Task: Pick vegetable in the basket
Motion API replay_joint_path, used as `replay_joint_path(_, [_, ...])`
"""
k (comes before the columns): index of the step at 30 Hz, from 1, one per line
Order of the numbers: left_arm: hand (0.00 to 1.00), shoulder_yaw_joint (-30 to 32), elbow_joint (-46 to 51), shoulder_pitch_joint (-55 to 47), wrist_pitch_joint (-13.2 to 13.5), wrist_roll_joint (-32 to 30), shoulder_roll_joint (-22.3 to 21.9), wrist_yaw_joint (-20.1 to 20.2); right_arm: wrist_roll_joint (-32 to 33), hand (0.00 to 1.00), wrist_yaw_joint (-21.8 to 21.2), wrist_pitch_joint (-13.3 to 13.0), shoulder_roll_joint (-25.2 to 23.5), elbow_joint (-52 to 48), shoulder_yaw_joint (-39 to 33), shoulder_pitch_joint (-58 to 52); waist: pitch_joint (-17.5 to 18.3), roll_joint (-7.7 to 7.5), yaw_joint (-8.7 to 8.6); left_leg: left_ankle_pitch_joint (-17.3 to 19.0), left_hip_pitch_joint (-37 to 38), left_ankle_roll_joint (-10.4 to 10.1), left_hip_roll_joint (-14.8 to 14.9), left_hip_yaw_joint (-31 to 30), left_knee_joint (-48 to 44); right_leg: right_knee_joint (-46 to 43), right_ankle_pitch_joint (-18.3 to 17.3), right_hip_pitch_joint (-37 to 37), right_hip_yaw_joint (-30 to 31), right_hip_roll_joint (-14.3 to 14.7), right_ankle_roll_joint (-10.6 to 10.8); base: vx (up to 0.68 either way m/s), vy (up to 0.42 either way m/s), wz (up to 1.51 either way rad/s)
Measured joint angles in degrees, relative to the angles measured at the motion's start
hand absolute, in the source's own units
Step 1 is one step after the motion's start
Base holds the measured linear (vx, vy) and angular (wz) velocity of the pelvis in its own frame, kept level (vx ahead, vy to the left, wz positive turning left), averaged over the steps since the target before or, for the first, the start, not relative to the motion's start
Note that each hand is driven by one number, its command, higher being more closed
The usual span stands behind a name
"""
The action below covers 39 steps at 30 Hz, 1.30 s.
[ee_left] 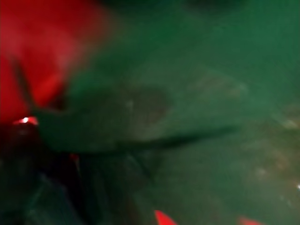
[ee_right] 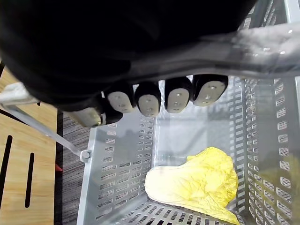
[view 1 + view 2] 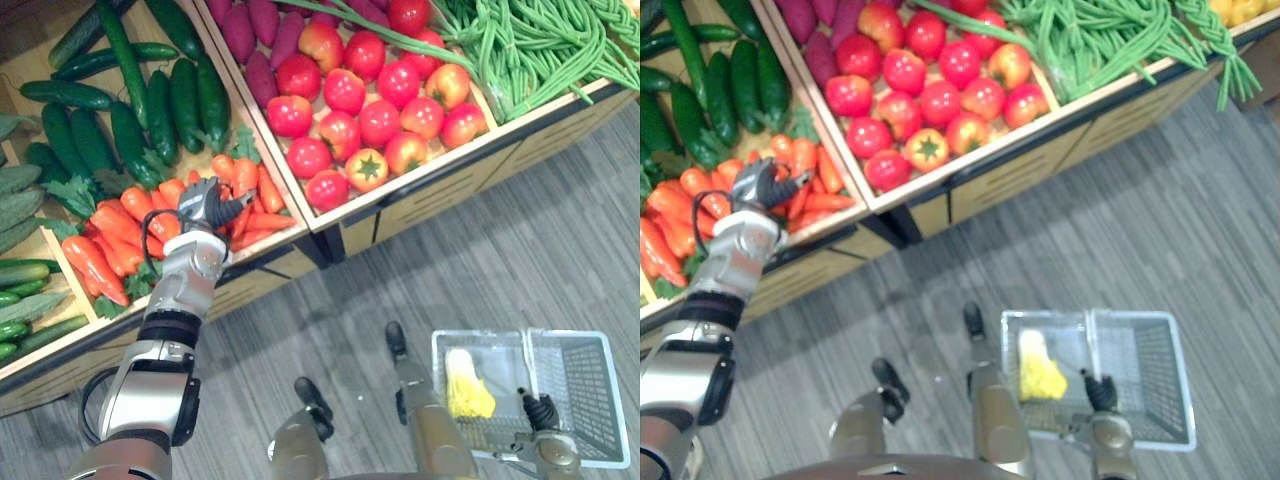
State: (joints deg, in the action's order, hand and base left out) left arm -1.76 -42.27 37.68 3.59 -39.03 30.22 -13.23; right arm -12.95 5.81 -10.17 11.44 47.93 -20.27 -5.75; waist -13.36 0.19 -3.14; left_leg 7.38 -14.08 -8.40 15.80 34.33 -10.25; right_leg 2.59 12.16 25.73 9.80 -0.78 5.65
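My left hand is down on the heap of orange carrots in a wooden bin of the stand, its dark cover facing up. Its fingers are lost among the carrots and their green tops, and the left wrist view gives a red and green blur from very close. My right hand is curled round the handle of a grey plastic basket at the lower right. A yellow leafy cabbage lies in the basket.
The stand also holds dark cucumbers, red tomatoes, purple sweet potatoes and green beans. Wooden dividers part the bins. Grey plank floor lies between stand and basket.
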Motion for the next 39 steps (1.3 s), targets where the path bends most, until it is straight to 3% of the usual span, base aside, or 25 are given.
replay_joint_path(15, [1.0,0.1,0.1,0.2,-1.2,0.0,-0.2,0.2,-0.1,1.0,-0.5,0.2,0.0,0.3,0.1,-0.2,0.1,-0.07,0.15,-0.2,2.5,-0.4,0.1,-0.9,-0.2,0.5,0.0,-3.5,-0.7,-0.2,0.0,-0.01,-0.031,0.03])
replay_joint_path(22, [1.0,0.2,7.7,0.2,-1.2,0.0,2.3,0.1,-0.6,1.0,-1.2,0.3,-0.1,0.3,-0.1,-0.8,0.2,-0.26,0.38,-0.2,3.3,-0.4,0.4,-2.5,-1.1,1.0,-0.1,-5.9,-2.1,-0.4,0.1,-0.05,-0.042,0.1])
replay_joint_path(34, [1.0,0.2,12.4,-0.2,-1.0,0.0,3.9,-0.1,-0.7,1.0,-1.5,1.2,-1.0,2.4,-4.1,-3.4,4.8,-0.35,0.78,-0.5,5.3,-0.4,-0.7,-3.7,-0.5,1.4,-0.4,-8.4,-3.3,-1.3,-0.3,-0.03,-0.017,0.04])
replay_joint_path(39, [1.0,0.2,18.5,-5.6,-0.7,-0.2,6.4,-0.1,-0.8,1.0,-2.3,1.5,-1.2,2.6,-6.1,-4.3,6.0,-0.41,0.3,-0.8,6.4,-0.3,-1.3,-4.0,0.4,1.7,-0.7,-9.3,-3.4,-1.7,-0.2,-0.02,-0.016,0.02])
